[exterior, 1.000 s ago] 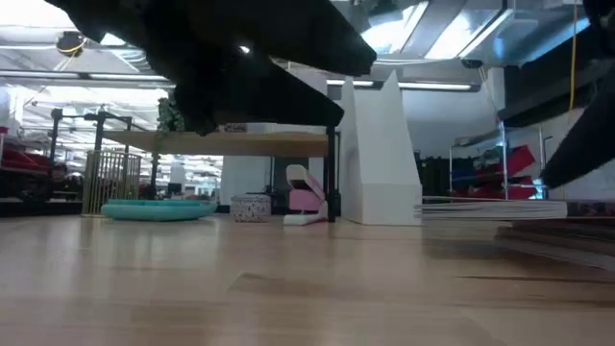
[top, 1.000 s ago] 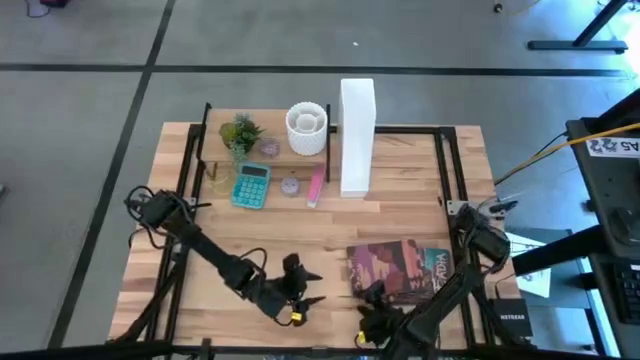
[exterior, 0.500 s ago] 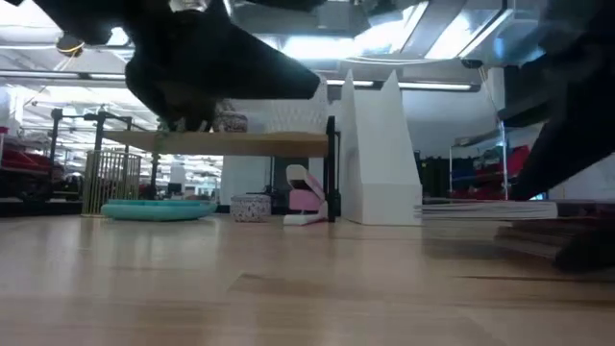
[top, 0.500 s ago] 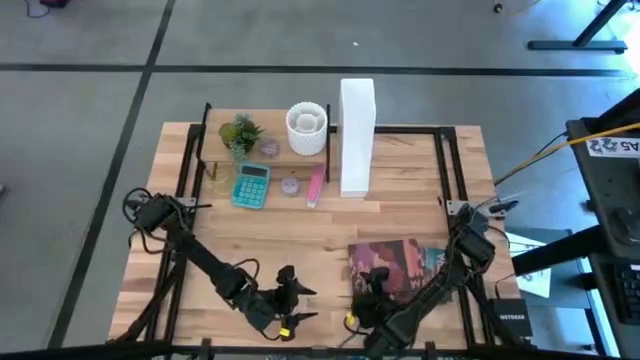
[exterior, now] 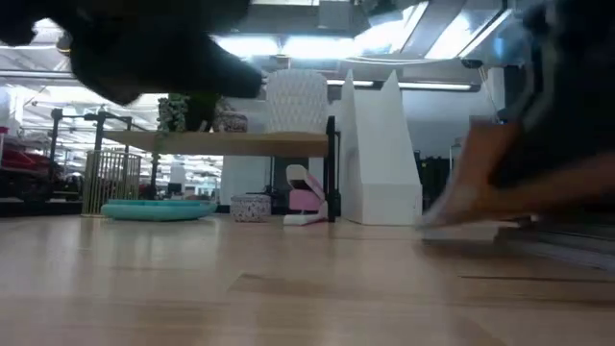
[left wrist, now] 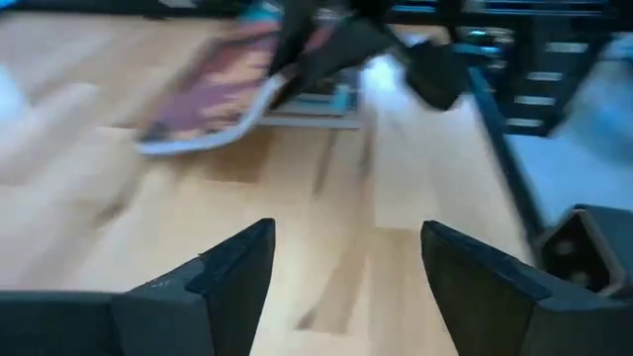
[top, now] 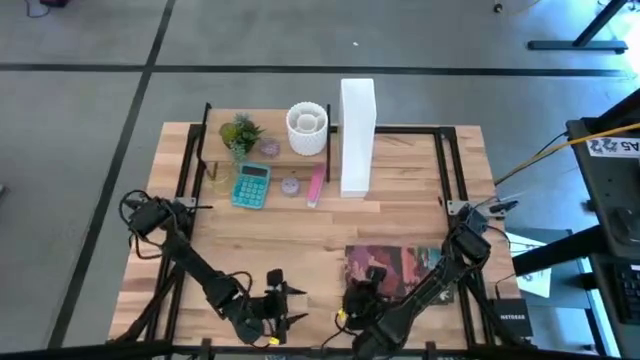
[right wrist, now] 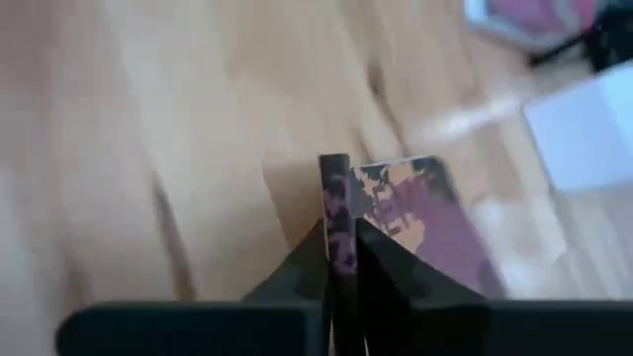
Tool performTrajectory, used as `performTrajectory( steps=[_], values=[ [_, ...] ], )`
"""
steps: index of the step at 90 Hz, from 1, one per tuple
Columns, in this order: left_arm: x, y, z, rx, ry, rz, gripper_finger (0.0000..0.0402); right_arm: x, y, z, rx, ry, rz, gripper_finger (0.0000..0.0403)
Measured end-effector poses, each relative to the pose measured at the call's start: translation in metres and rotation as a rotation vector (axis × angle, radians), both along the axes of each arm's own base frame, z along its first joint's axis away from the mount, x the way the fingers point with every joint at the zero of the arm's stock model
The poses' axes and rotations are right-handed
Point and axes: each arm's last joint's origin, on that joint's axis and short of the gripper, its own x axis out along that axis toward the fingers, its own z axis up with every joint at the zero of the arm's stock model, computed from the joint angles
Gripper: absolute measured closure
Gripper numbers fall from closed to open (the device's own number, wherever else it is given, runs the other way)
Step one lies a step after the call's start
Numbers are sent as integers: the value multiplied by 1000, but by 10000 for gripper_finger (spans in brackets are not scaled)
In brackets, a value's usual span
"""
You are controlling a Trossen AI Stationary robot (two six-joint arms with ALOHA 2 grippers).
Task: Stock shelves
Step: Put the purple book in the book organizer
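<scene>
1. Your left gripper (top: 283,303) hangs low near the table's (top: 300,230) front edge, left of centre; its fingers (left wrist: 232,267) stand wide apart with only bare wood between them.
2. The shelves (top: 262,140) sit at the back edge, left of centre, carrying a small plant (top: 240,131) and a white ribbed cup (top: 307,129). A teal calculator (top: 251,185) and a pink object (top: 315,187) lie on the table just in front, and a white file box (top: 357,135) stands at the shelf's right end.
3. Your right gripper (top: 362,296) is at the front edge, right of centre, its fingers (right wrist: 381,259) clamped on the edge of the patterned book (top: 392,269).
</scene>
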Motion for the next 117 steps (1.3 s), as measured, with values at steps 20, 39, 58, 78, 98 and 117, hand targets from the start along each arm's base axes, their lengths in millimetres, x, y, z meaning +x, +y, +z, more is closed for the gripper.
performTrajectory(
  steps=[20,39,58,78,98,117],
  values=[
    [-29,-16,17,152,-115,136,164,-8,23,75,-134,-232,201,399],
    [-48,-23,35,222,-179,205,164,-51,27,133,-70,-384,284,401],
    [-52,-26,37,216,-184,194,164,-73,31,136,21,-598,316,402],
    [-52,-26,37,217,-173,171,164,-44,27,95,227,-701,593,402],
    [-56,-32,40,242,-171,135,164,-28,-23,67,160,-956,652,402],
    [-66,-37,42,274,-200,185,164,-45,-71,28,273,-1142,586,402]
  ],
)
